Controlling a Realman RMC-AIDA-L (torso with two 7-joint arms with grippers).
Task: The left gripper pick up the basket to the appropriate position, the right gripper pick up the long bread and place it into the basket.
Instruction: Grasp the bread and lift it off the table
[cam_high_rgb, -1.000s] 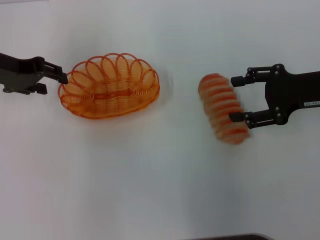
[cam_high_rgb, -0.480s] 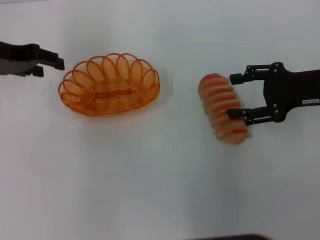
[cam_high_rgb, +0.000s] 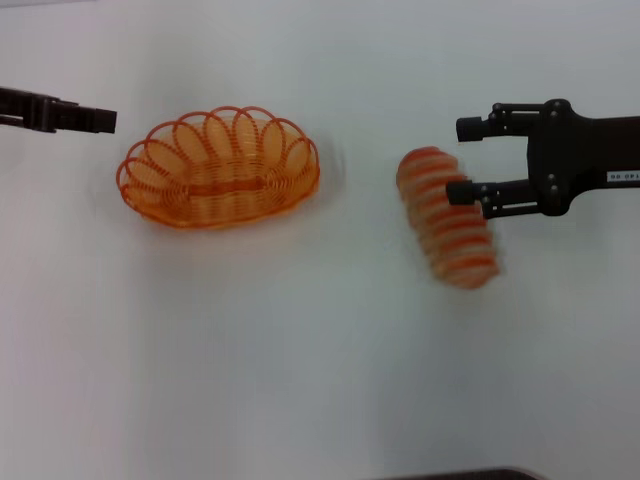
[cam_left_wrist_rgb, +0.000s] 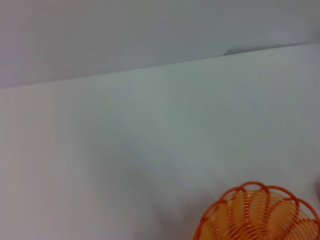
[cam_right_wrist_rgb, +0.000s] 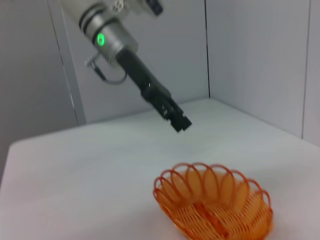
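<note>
While the right pincer (cam_high_rgb: 463, 160) sits at mid-right of the head view w/ prongs spread, one prong over the long bread (cam_high_rgb: 449, 217) and the other just past its upper end, the loaf lies on the white counter (cam_high_rgb: 320, 370), not yet gripped. It should prob. centre across the loaf's width before closing, so it doesn't roll. At upper left the left pincer (cam_high_rgb: 103, 120) hangs apart from the basket (cam_high_rgb: 218, 169); its state can't be told.

Both arms out over the table, reaching inward.
Black two-fingered left gripper (cam_high_rgb: 105, 120) raised, open or closed can't be told, slanting downward; black right gripper with white label (cam_high_rgb: 461, 160) level, prongs spread apart.
</note>
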